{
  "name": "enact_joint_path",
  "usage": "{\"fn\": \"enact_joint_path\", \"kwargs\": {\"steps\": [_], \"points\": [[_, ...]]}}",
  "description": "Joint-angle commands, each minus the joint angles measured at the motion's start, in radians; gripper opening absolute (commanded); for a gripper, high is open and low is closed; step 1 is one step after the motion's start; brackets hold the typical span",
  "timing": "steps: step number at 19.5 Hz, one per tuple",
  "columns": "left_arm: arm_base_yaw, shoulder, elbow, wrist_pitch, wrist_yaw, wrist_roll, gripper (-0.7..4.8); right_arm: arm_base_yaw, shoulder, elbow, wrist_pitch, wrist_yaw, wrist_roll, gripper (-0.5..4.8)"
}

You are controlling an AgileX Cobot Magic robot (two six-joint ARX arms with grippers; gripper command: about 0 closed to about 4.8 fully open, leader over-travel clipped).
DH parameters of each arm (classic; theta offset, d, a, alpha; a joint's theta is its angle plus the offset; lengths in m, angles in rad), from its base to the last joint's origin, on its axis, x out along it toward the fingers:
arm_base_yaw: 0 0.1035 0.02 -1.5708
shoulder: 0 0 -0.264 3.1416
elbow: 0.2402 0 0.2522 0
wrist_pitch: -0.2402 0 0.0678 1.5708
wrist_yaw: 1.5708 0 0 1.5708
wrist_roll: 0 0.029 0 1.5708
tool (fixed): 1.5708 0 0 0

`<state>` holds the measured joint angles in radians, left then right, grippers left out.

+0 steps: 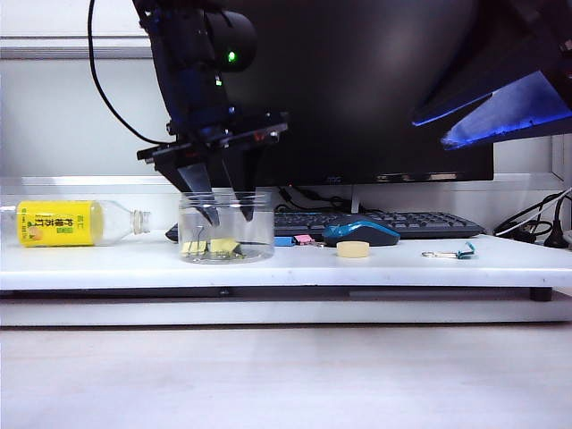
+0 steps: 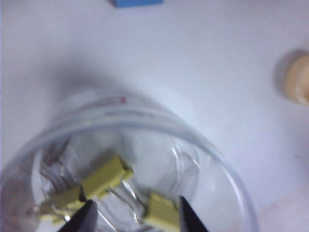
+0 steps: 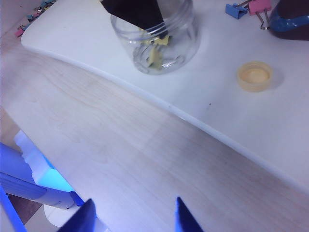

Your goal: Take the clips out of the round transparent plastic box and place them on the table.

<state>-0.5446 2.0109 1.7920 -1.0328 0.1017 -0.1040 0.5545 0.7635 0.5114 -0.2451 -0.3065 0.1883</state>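
Left gripper (image 1: 227, 214) is down inside the round transparent plastic box (image 1: 225, 228), near the table's (image 1: 402, 265) front edge, left of centre. Its fingers (image 2: 79, 220) are spread, only the tips in the wrist view, above the clips (image 2: 104, 179) on the box floor. Right gripper (image 3: 133, 215) hangs high past the front edge, fingers apart, empty. Open table lies right of the box before the cream disc (image 1: 353, 248).
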Motion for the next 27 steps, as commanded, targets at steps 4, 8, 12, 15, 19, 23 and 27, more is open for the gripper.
{"fn": "enact_joint_path", "kwargs": {"steps": [4,8,12,15,19,23,27], "points": [[0.0,0.008,0.006,-0.002,-0.085,0.006,2.29,0.0,0.0,0.005,0.011,0.001,-0.009,2.12],[0.0,0.008,0.007,-0.02,-0.144,0.048,2.29,0.0,0.0,0.005,0.011,0.002,-0.01,2.12],[0.0,0.008,0.007,-0.029,-0.186,0.073,2.29,0.0,0.0,0.005,0.011,0.002,-0.01,2.12],[0.0,0.016,0.008,-0.028,-0.192,0.075,2.28,0.0,0.0,0.005,0.011,0.02,-0.01,2.12],[0.0,0.048,0.009,-0.055,-0.193,0.087,2.28,0.0,0.0,0.005,0.012,0.02,-0.01,2.12],[0.0,0.061,0.01,-0.05,-0.195,0.096,2.22,-0.001,0.0,0.005,0.011,0.022,-0.01,2.12],[0.0,0.062,0.011,-0.042,-0.195,0.112,1.44,-0.001,0.0,0.005,0.012,0.043,-0.011,2.12]]}}
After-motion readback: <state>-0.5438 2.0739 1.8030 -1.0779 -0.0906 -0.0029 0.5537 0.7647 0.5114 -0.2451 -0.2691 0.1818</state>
